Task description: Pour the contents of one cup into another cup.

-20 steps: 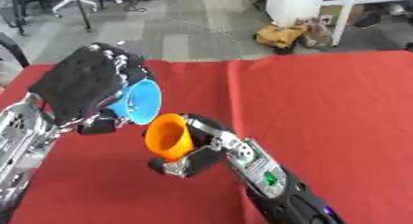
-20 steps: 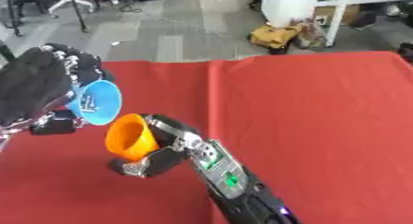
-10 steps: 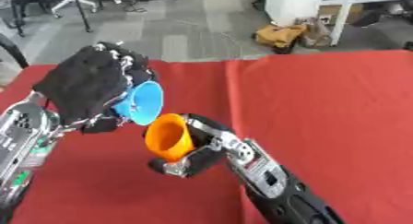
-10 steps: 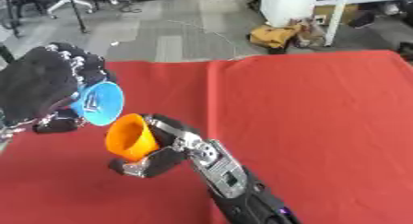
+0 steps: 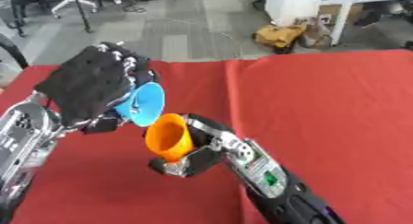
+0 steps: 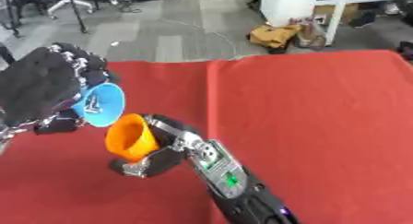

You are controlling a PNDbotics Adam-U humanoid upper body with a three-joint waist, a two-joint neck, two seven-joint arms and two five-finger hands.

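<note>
Little has shifted: left hand (image 5: 85,87) still curls round the tipped blue cup (image 5: 145,104), right hand (image 5: 190,158) grips orange cup (image 5: 168,137).

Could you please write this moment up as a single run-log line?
left hand: holds blue cup, tipped | right hand: holds orange cup | cups: rims close, over red cloth | contents: small metal pieces, visible in blue cup

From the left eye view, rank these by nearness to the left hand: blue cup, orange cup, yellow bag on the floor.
1. Blue cup: held in the left hand itself, at the left.
2. Orange cup: just below and right of the blue one, held by the right hand.
3. Yellow bag: far off on the floor beyond the table, upper right.
</note>
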